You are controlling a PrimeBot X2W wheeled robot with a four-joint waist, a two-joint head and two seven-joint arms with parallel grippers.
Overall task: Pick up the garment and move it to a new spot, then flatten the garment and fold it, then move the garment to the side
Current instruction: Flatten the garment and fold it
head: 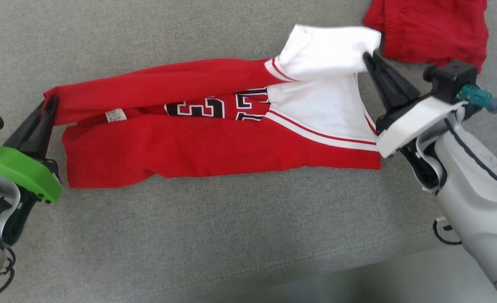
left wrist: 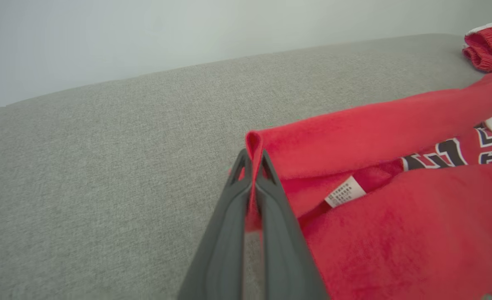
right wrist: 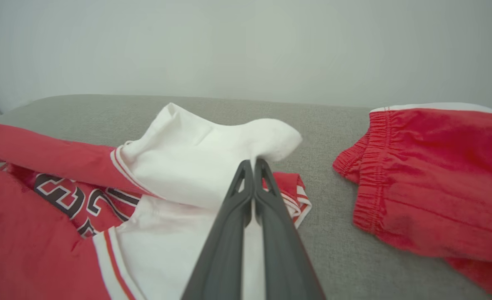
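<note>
The garment [head: 215,143] is a red jersey with a white shoulder part, striped trim and dark numbers, stretched across the grey cushion. Its far long edge is folded over toward me. My left gripper [head: 50,103] is shut on the red corner at the left end; the left wrist view shows that corner [left wrist: 254,146] pinched between the dark fingers [left wrist: 271,200]. My right gripper [head: 367,59] is shut on the lifted white flap [head: 328,50] at the right end. In the right wrist view the white flap [right wrist: 212,154] hangs from the tips of my right gripper [right wrist: 253,164].
A second red garment with an elastic waistband [head: 429,29] lies at the back right, close to my right gripper, and appears in the right wrist view [right wrist: 433,183]. The grey cushion [head: 231,235] runs bare toward me, with its front edge at the lower right.
</note>
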